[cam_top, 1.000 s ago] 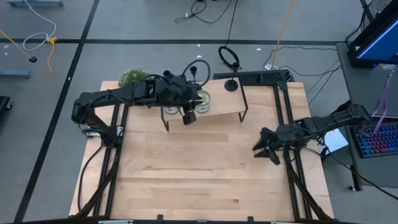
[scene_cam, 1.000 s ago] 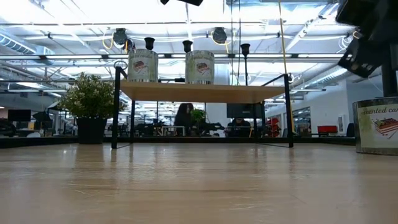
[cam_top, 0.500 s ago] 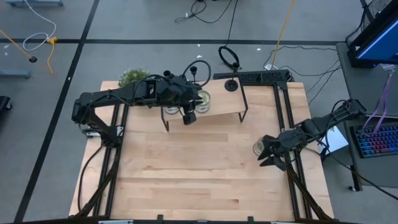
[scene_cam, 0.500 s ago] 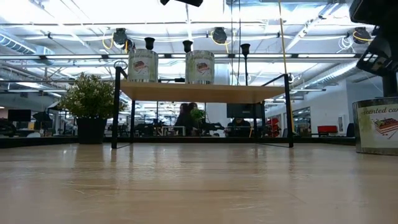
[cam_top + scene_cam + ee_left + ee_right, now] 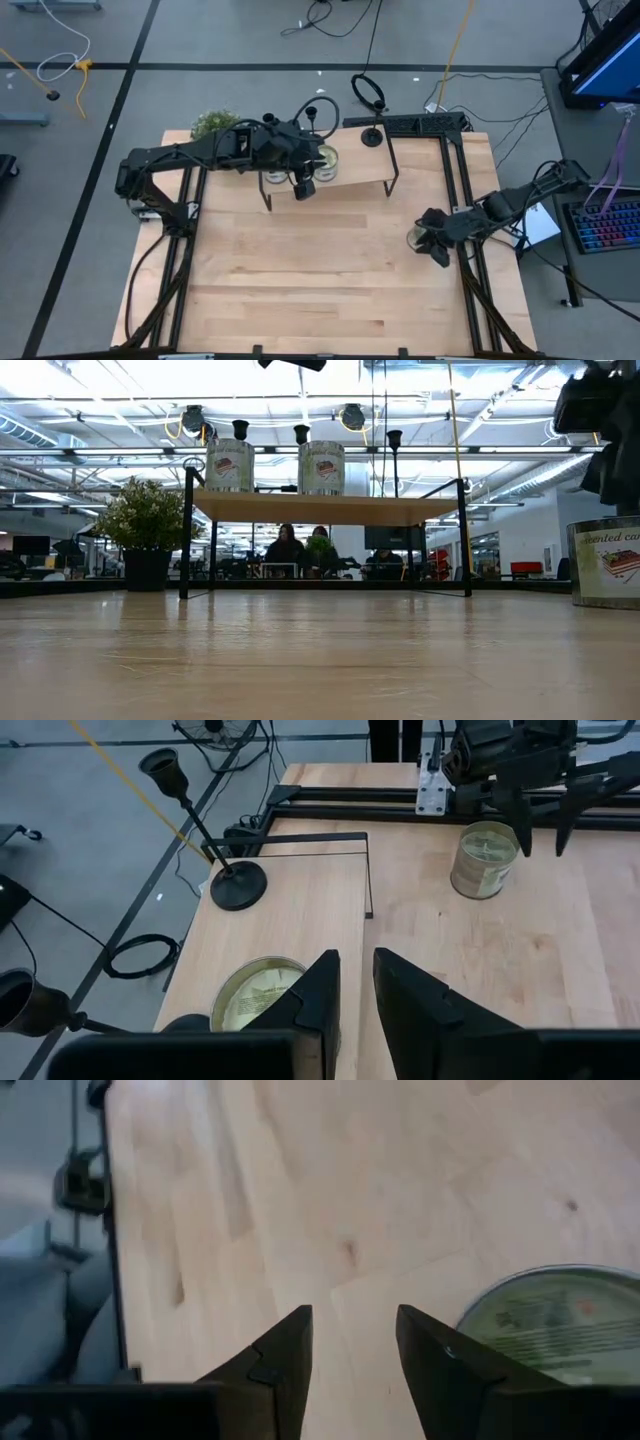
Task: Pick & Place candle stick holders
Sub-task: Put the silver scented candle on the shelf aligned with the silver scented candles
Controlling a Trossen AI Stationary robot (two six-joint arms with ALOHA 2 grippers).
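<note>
The right gripper has its fingers parted by a moderate gap, with only bare wood between them and nothing held. A round tin with a greenish lid lies just beside one fingertip, not between the two. From above, that gripper hangs over the right side of the counter, close to the black frame rail, and the tin stands on the counter just beside it.

The left gripper has its fingers open by a narrow gap and empty. It is poised over the small wooden shelf at the back of the counter, above another lidded tin that sits on the shelf.

All three candle holders stand upright on that shelf. In the level view they rise above the shelf board: one at its left end, one near the middle, and one toward the right, with two tins standing in front of the left and middle ones. The left wrist view shows one holder's round base resting on the far end of the shelf. A small potted plant sits at the counter's back left corner. People sit in the room behind.
</note>
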